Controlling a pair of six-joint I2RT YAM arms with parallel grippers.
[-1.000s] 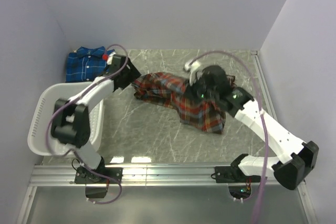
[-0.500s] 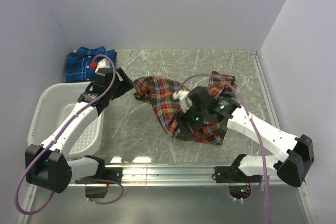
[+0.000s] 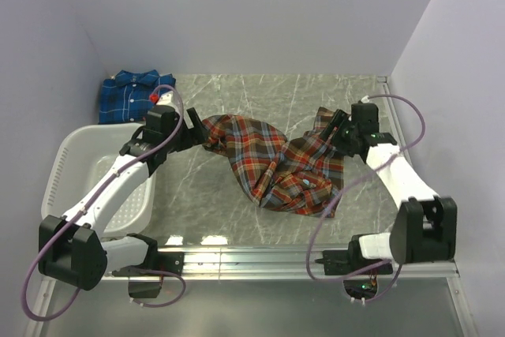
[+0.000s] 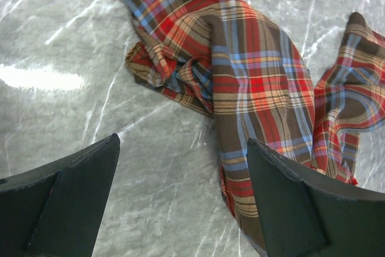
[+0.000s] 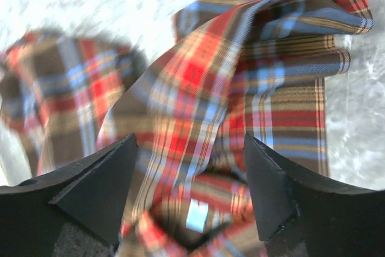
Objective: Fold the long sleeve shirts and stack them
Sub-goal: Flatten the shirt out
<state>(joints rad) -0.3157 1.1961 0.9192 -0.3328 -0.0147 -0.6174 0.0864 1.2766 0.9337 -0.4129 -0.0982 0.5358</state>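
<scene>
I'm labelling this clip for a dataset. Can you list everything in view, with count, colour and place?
red-orange plaid shirt: one, red-orange with brown and blue checks, crumpled mid-table between the arms
blue plaid shirt: one, blue with white lines, far left corner
basket: one, white, slotted, left side of the table
table: one, grey marbled
cables: two, lilac, one looping along each arm
left hand: one, black fingers, open, by the red-orange shirt's left end
right hand: one, black fingers, open, above its right end

No text can be read; the pale tag on the red-orange shirt is blurred.
</scene>
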